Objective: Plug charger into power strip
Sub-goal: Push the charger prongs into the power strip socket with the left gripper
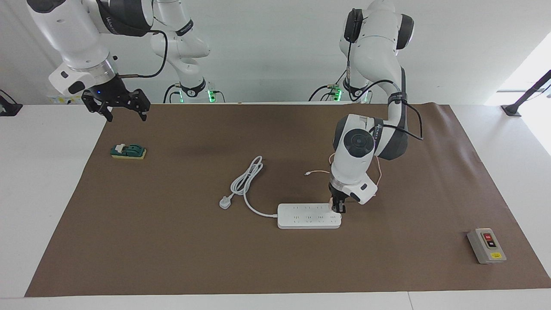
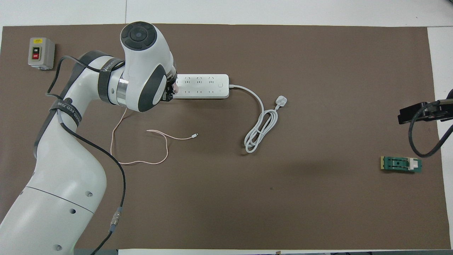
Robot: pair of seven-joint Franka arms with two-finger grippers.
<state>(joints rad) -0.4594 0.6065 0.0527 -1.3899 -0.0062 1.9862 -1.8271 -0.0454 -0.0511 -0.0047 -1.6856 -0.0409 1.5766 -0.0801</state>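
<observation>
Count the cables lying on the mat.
2. The power strip's thick white cord is coiled toward the right arm's end. The charger's thin pink cable trails nearer the robots than the power strip, partly hidden by the left arm.

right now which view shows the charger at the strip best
The facing view: the charger shows as a pink sliver at the left end effector, on the power strip. Overhead, the left arm's wrist hides nearly all of it; mainly its pink cable shows.
</observation>
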